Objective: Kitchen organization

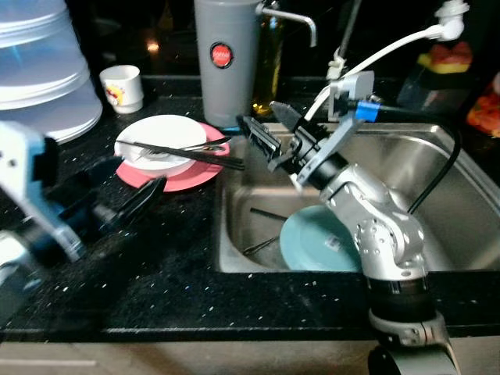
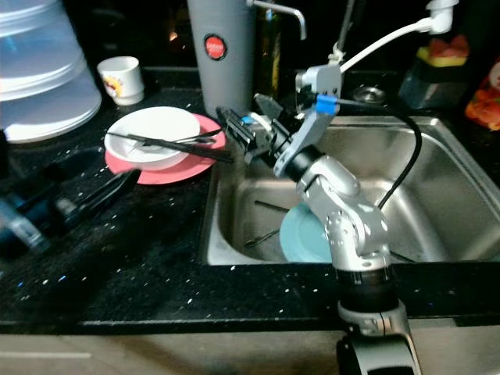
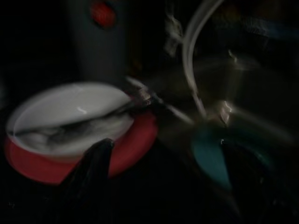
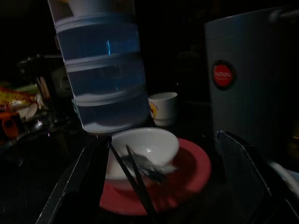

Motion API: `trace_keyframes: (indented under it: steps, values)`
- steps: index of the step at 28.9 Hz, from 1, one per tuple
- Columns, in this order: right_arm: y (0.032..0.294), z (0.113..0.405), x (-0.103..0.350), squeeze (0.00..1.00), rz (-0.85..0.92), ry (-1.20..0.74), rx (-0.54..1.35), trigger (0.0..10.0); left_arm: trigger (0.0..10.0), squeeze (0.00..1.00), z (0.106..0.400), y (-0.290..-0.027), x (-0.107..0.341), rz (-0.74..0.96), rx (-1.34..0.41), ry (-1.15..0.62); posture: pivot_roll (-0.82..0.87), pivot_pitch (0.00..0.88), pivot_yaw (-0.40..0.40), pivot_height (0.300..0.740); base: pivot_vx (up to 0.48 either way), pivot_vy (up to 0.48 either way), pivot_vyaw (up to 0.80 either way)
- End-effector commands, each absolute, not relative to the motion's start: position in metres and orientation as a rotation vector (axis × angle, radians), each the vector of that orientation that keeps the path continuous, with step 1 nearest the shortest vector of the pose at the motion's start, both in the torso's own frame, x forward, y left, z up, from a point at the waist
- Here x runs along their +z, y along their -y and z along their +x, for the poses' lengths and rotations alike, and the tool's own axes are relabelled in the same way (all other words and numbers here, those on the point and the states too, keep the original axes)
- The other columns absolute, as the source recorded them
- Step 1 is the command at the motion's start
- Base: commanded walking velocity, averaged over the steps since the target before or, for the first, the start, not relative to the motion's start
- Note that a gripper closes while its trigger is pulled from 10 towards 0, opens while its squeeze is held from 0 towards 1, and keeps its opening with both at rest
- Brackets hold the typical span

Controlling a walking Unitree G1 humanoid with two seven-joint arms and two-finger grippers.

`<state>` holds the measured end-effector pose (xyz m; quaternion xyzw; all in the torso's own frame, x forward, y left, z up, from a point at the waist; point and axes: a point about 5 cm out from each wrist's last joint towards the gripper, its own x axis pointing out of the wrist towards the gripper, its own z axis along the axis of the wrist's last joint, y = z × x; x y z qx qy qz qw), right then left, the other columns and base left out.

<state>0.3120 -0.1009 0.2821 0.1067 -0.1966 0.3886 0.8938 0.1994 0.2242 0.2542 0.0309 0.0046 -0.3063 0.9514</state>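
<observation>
Kitchen surface (image 1: 156,289) of dark speckled stone, with a stainless steel sink (image 1: 437,164) set into it on the robot's right. A red plate (image 1: 195,173) lies on the surface just beside the sink's left rim. A white bowl (image 1: 160,137) sits on the red plate, and black chopsticks (image 1: 187,152) rest across the bowl's rim, their tips reaching over the plate's edge toward the sink. A spoon lies in the bowl with them.

The right end effector (image 1: 269,129) hovers above the left rim of the sink, close to the chopstick tips. Its two black fingers are spread apart and hold nothing. In the right wrist view the fingers frame the bowl and plate, with the chopsticks between them.

The left end effector (image 1: 144,195) hangs low over the surface, in front of the red plate and blurred. Its fingers cannot be told open or closed.

A light blue plate (image 1: 316,242) lies in the sink basin beneath the right arm, with a few dark utensils beside it. Behind the red plate stand a grey cylindrical canister (image 1: 225,58) with a red round label, a small white cup (image 1: 123,87), and a stack of translucent blue containers (image 1: 43,66).
</observation>
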Motion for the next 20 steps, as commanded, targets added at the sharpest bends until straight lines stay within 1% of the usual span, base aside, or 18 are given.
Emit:
trace_keyframes:
  steps: [1,2,7,12,17,20]
  values:
    - [0.103,0.309,0.280,0.00,0.212,0.394,0.831,10.0,10.0,0.00,0.192,-0.226,0.252,0.089,-0.686,-0.067,0.13,0.000,-0.018,0.740,0.000,0.000,0.00]
    - [0.102,0.309,0.276,0.00,0.182,0.381,0.841,10.0,10.0,0.00,0.188,-0.230,0.248,0.123,-0.691,-0.119,0.13,0.000,-0.017,0.740,0.000,0.000,0.00]
    - [0.098,0.310,0.269,0.00,0.143,0.358,0.835,10.0,10.0,0.00,0.186,-0.236,0.247,0.150,-0.679,-0.156,0.13,0.000,-0.017,0.740,0.000,0.000,0.00]
    - [0.084,0.316,0.252,0.00,0.100,0.292,0.794,10.0,10.0,0.00,0.180,-0.239,0.249,0.166,-0.698,-0.187,0.14,0.000,-0.025,0.740,0.000,0.000,0.00]
    - [0.082,0.321,0.248,0.00,0.108,0.263,0.779,10.0,10.0,0.00,0.185,-0.235,0.245,0.112,-0.676,-0.134,0.16,0.000,-0.033,0.740,0.000,0.000,0.80]
    - [0.088,0.326,0.254,0.00,0.154,0.286,0.738,10.0,10.0,0.00,0.191,-0.219,0.235,0.053,-0.690,-0.091,0.15,0.000,-0.037,0.740,0.000,0.000,0.80]
